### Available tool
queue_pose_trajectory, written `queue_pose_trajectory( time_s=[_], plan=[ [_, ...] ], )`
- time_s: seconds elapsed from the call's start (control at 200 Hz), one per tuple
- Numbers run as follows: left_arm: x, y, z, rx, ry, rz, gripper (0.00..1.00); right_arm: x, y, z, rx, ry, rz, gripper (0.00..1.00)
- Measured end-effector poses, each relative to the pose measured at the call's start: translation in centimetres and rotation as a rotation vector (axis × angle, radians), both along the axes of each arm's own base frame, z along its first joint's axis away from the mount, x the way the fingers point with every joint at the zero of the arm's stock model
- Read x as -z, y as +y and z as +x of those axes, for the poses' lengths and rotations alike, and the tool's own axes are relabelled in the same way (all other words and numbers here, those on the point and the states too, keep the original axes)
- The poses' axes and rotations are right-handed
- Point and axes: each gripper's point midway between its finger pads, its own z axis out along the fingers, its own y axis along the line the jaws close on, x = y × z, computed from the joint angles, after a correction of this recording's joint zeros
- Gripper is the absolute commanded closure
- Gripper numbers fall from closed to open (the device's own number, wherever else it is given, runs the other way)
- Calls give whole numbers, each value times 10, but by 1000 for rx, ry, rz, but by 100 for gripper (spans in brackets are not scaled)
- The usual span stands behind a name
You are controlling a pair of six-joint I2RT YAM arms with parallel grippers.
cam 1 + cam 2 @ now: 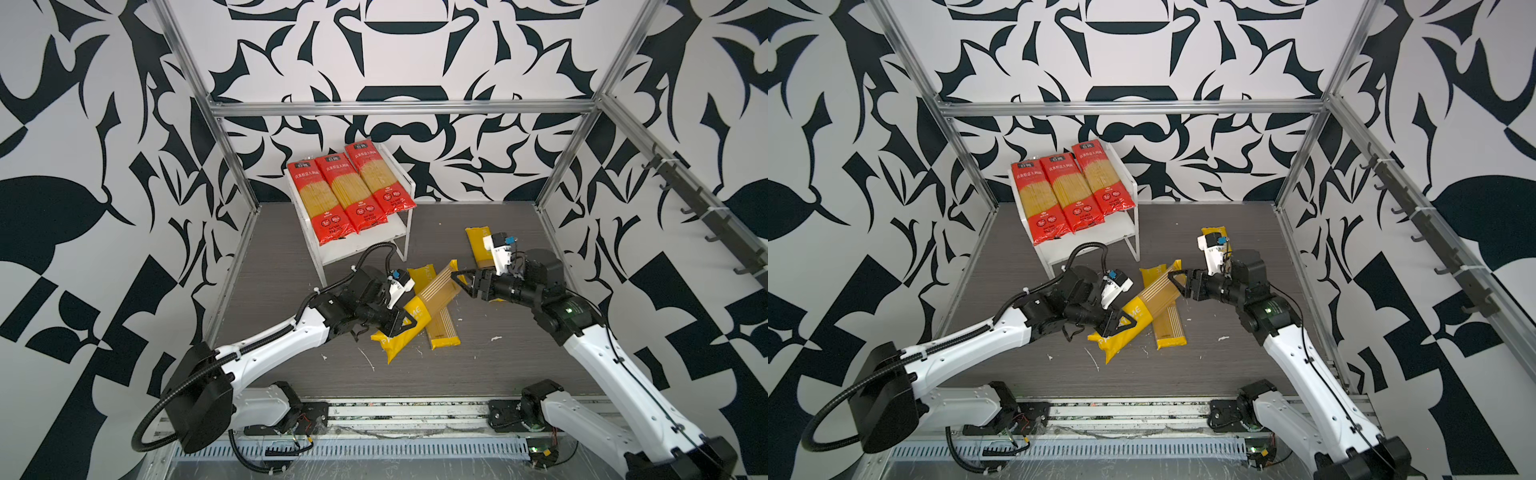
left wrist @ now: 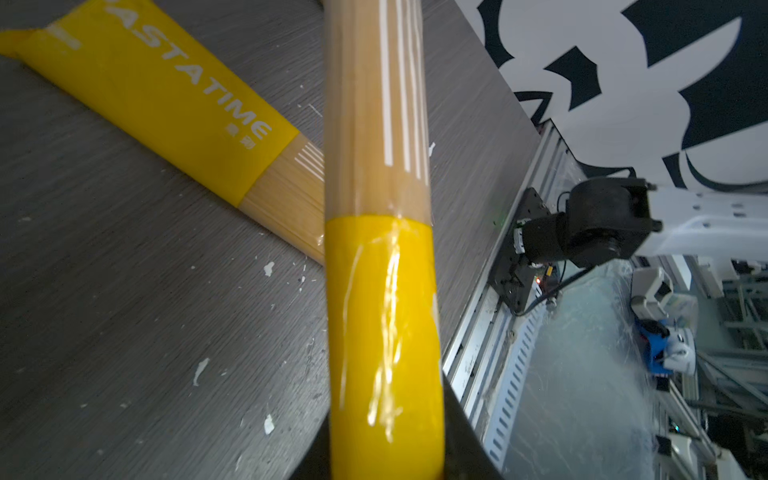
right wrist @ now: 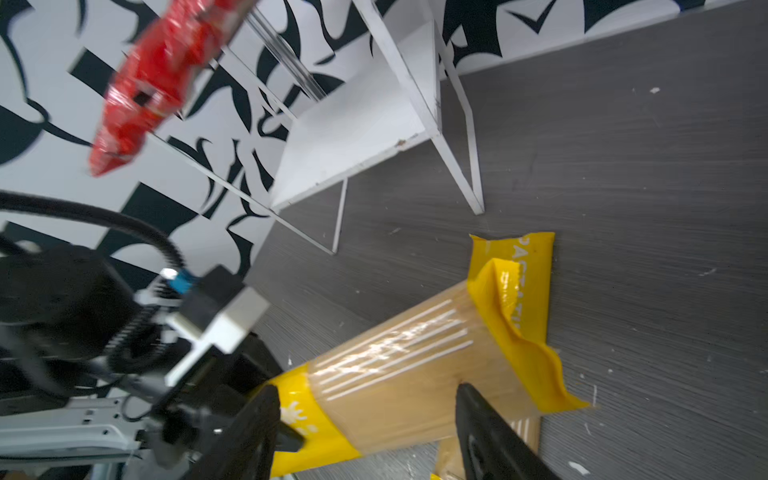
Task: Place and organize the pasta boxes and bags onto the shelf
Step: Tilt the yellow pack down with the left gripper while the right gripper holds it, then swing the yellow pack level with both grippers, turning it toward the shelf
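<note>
Left hand: jaws closed tight on the held yellow pack, gripping its lettered yellow end. The pack is tilted, its low end held above the surface and its high end raised toward the right hand. The left wrist view shows this pack running straight out from between the jaws. Right hand: jaws spread wide, fingers on either side of the pack's clear striped stretch; cannot tell whether they touch it. The held pack crosses over a second yellow pack, which lies flat on the surface beneath it and reads PASTATIME in the left wrist view. A third yellow pack lies flat farther back, partly hidden behind the right wrist. Toward the back left stands the shelf, white and two-tiered. Three red packs lie side by side on its top board, their near ends overhanging the front edge. Both top views show the same layout. White flecks dot the dark grey surface near the left hand.
</note>
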Motion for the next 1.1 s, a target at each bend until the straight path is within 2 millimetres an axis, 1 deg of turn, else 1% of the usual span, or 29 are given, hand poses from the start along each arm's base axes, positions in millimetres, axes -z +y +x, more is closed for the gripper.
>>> queue_pose_trajectory(
  time_s=[0.09, 0.13, 0.17, 0.255, 0.355, 0.455, 0.59, 0.69, 0.79, 0.875, 1.035, 1.1],
  plan=[
    [-10, 5, -1, 33, -24, -28, 90, 32, 2, 3, -35, 91, -57, 22],
    [-9, 8, -2, 39, -22, -23, 92, 39, 3, 3, -50, 113, -69, 22],
    [-7, 11, -3, 52, -14, -17, 92, 42, 3, 3, -61, 124, -72, 22],
    [-5, 15, -7, 85, -16, -9, 94, 41, 1, 2, -76, 120, -77, 21],
    [-5, 20, -14, 132, -38, -4, 96, 35, -8, 7, -70, 100, -76, 20],
    [-14, 29, -18, 167, -54, -29, 97, 33, -12, 9, -88, 84, -64, 20],
    [-21, 40, -21, 192, -58, -58, 98, 24, 2, 3, -198, 74, 2, 19],
    [-24, 43, -24, 223, -56, -56, 100, 25, 12, -2, -271, 96, 49, 19],
    [-28, 45, -26, 244, -50, -54, 100, 24, 19, -7, -322, 112, 92, 24],
    [-27, 49, -25, 246, -53, -53, 100, 23, 26, -11, -372, 119, 120, 28],
    [-23, 58, -20, 238, -49, -41, 100, 33, 43, -23, -466, 166, 144, 34],
    [-23, 58, -18, 238, -48, -40, 100, 36, 48, -27, -492, 174, 143, 38]
  ],
)
